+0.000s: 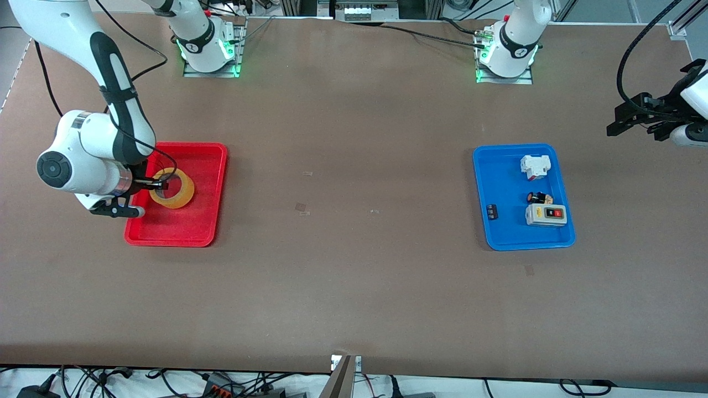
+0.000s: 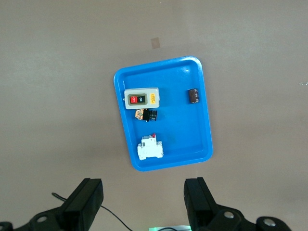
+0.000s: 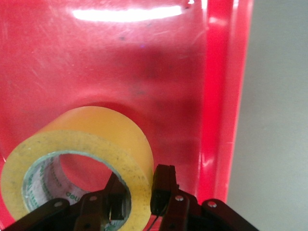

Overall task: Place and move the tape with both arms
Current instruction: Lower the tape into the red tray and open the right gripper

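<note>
I see the right gripper (image 1: 148, 182) at frame left, fingers (image 3: 162, 188) clamped on the tape (image 1: 172, 188) wall, roll held just above the red tray (image 1: 182, 229). Left gripper (image 1: 619, 126) waits at right edge, fingers spread, holding nothing. Blue tray (image 1: 500, 190) carries the grey switch box (image 1: 546, 215) and white breaker (image 1: 535, 166). Worktop (image 1: 354, 276) otherwise brown.

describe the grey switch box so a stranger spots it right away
Find the blue tray toward the left arm's end of the table. The switch box lies in the tray corner nearest the front camera. Among the tray's parts, only it is grey with red and black buttons.
</note>
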`<move>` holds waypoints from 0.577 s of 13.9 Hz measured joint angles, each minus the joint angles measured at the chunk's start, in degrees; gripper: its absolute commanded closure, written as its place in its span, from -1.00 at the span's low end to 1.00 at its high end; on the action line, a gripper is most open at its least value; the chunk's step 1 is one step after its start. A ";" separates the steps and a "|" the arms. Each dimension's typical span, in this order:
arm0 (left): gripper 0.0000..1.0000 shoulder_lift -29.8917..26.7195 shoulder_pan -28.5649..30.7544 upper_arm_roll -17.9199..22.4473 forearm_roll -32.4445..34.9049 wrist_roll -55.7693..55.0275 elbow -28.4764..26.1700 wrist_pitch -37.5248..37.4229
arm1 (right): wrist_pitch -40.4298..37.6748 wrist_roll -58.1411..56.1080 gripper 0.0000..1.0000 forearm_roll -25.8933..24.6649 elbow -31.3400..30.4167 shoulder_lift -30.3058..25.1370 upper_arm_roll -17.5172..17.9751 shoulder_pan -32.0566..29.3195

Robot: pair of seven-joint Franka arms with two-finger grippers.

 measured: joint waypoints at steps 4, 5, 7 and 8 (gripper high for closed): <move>-1.00 0.00 0.01 -0.04 0.00 -0.07 0.00 -0.02 | 1.33 0.00 0.12 0.02 0.00 1.60 0.17 2.47; -1.00 0.00 0.01 -0.04 0.00 -0.10 0.00 -0.03 | 1.45 0.00 -0.74 0.02 0.00 1.95 0.17 2.61; -1.00 0.00 0.01 -0.05 0.00 -0.15 0.00 -0.06 | 1.43 -0.08 -0.99 0.02 0.17 2.12 0.10 2.54; -1.00 0.00 0.01 -0.05 0.00 -0.18 0.00 -0.07 | 1.05 -0.18 -0.99 0.02 0.67 2.02 0.01 2.53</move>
